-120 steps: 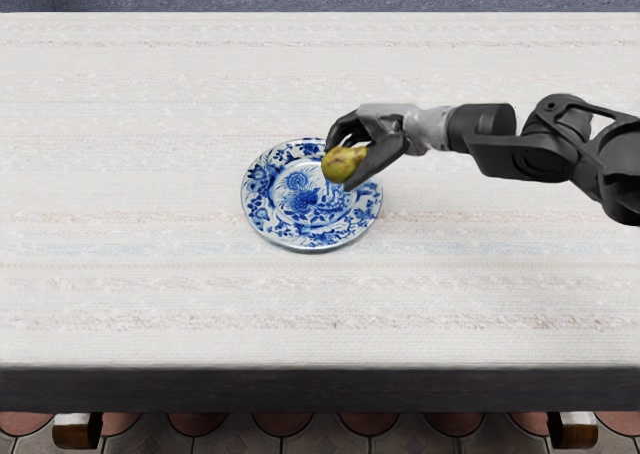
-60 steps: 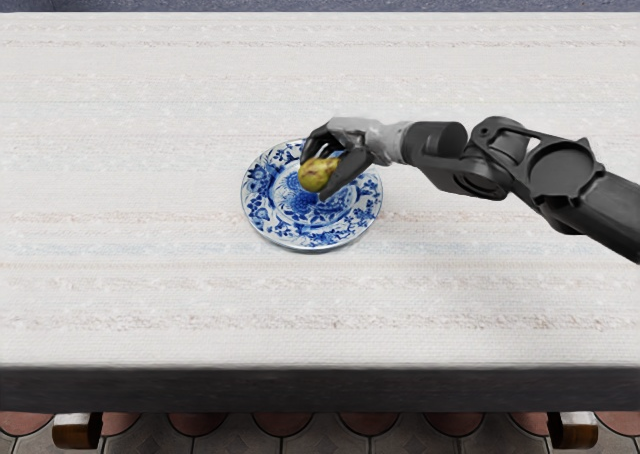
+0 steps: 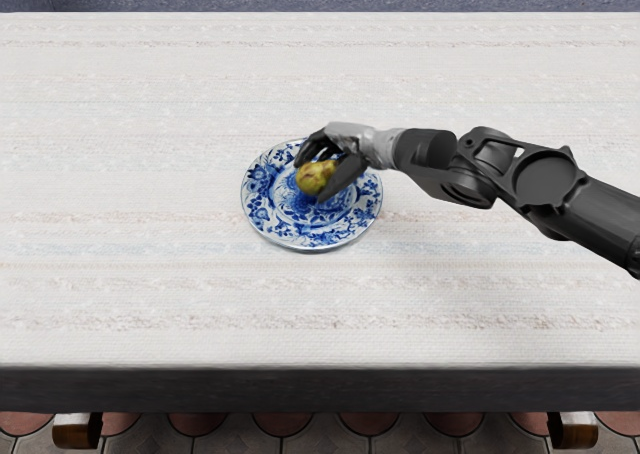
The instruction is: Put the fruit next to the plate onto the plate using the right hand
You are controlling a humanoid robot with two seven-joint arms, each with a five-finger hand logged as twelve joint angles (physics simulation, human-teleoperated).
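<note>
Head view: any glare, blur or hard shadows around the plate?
Head view: even, flat light, no glare on the plate; fruit and right hand look sharp, no motion blur; no hard shadows on the table.

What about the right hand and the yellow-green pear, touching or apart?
Touching. The head view shows the right hand curled around the yellow-green pear over the blue-and-white plate.

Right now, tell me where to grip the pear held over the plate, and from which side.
Grip the pear across its rounded belly, from above and the right, as the right hand does: the plate close beneath probably blocks a low approach.
</note>
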